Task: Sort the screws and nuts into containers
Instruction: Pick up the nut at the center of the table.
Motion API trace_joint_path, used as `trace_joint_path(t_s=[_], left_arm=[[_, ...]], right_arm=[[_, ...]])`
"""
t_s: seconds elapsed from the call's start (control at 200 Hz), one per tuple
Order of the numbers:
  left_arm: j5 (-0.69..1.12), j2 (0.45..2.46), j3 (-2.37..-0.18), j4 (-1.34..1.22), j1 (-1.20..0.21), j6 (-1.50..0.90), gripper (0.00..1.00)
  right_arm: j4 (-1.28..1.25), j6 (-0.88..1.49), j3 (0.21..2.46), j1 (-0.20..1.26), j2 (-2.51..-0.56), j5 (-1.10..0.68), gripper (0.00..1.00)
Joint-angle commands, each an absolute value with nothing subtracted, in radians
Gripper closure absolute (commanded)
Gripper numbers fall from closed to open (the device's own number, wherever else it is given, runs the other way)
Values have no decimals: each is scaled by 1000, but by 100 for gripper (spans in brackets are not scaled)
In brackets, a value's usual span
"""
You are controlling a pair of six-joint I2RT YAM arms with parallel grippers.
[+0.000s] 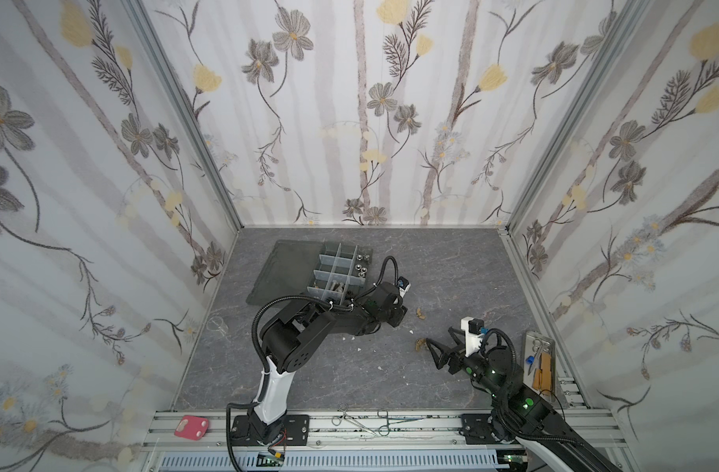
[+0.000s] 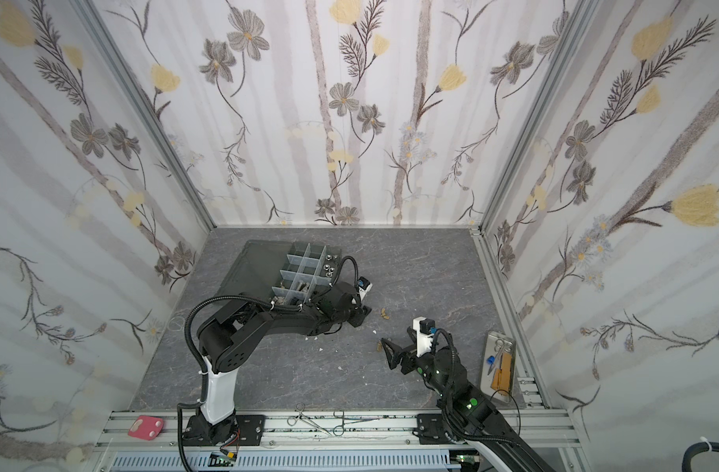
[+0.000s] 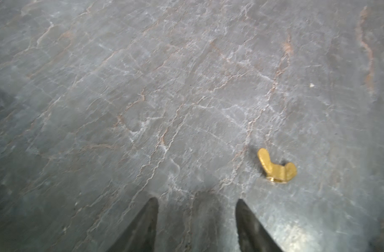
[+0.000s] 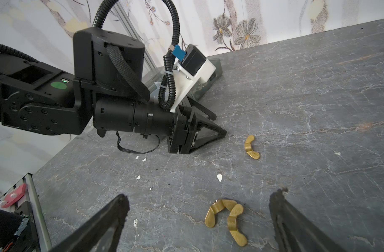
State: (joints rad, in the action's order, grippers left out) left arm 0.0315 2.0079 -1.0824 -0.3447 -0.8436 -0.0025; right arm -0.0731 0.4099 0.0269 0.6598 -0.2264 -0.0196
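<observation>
The dark grey organizer box lies at the back left with its lid folded flat and pale dividers forming the containers. Silver nuts sit in a right-hand cell, other silver pieces in a nearer one. One brass wing nut lies on the table just right of my left gripper, which is open and empty. A pair of brass wing nuts lies on the table beyond and below the wide-open fingers of my right gripper.
A metal tray with scissors stands at the right edge. Forceps and a pink pad rest on the front rail. White specks dot the table near the left arm. Papered walls close three sides.
</observation>
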Motion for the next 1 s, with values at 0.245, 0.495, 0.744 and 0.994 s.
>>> trace_joint_path(t_s=[0.245,0.495,0.744,0.994], left_arm=[[170,2088,-1177,-382,-889,-4,20],[206,2132,-1206,-378,-910,-66,32],[250,2171,-1234,-397,-928,-86,46],[198,2189,-1236,-394,-928,-76,60]], right_arm=[[-94,412,25,661,-215,-2,0],[-95,413,23,660,-216,-3,0],[-98,412,23,661,-222,-3,0],[-100,413,22,662,-223,-2,0]])
